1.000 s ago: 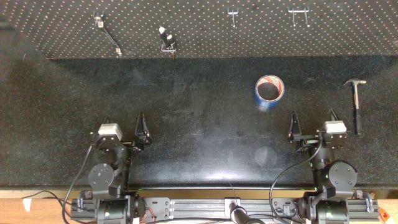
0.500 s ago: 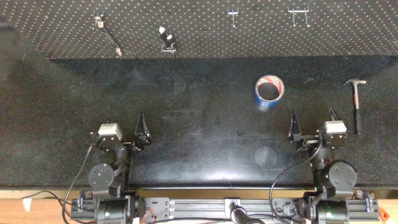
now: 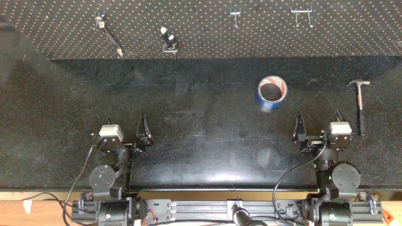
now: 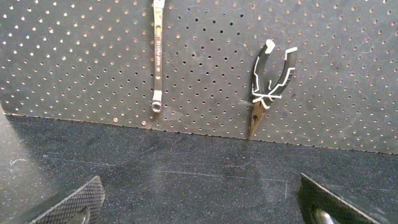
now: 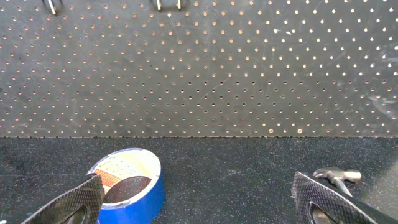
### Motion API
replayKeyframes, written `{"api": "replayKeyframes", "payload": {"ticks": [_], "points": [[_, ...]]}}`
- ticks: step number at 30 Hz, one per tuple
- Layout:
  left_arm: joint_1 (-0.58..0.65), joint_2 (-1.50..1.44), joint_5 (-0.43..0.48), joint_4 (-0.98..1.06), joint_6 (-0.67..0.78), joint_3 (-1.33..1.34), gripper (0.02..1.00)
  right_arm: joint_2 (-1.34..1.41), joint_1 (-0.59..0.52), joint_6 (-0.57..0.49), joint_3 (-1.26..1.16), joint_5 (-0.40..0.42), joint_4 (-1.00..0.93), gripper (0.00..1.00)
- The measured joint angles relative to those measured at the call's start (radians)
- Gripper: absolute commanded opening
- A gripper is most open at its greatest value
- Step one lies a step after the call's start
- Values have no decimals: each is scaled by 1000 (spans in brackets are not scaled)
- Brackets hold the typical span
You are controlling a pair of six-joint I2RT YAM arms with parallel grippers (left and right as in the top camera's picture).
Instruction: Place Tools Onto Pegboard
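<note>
A blue tape roll [image 3: 272, 91] [image 5: 127, 183] lies on the black table, right of centre. A hammer [image 3: 359, 108] lies at the far right, its head [image 5: 336, 176] toward the pegboard [image 3: 201, 28]. A wrench [image 3: 108, 34] [image 4: 158, 59] and black-and-white pliers [image 3: 168, 41] [image 4: 268, 84] hang on the board's left half. My left gripper [image 3: 124, 124] [image 4: 202, 211] stands open and empty near the front left. My right gripper [image 3: 318, 119] [image 5: 199, 208] is open and empty too, just in front of the tape and left of the hammer handle.
Two bare metal hooks [image 3: 235, 14] [image 3: 301, 14] stick out of the pegboard's right half. The black table top [image 3: 201, 113] stretches wide between the grippers and the board.
My right gripper has shifted a little to the right. The left arm, tape, hammer and hung tools have not moved.
</note>
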Motion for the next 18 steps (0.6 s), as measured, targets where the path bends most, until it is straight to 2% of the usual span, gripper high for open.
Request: {"api": "replayKeyframes", "payload": {"ticks": [8,11,15,18], "points": [[0,0,0,0,0,0,996,13,0,5,0,-3,12,985],[0,0,0,0,0,0,996,135,13,42,53,-8,3,985],[0,-1,0,0,0,0,996,454,59,108,316,-27,-104,985],[0,-4,0,0,0,0,996,664,92,140,536,-41,-278,985]]}}
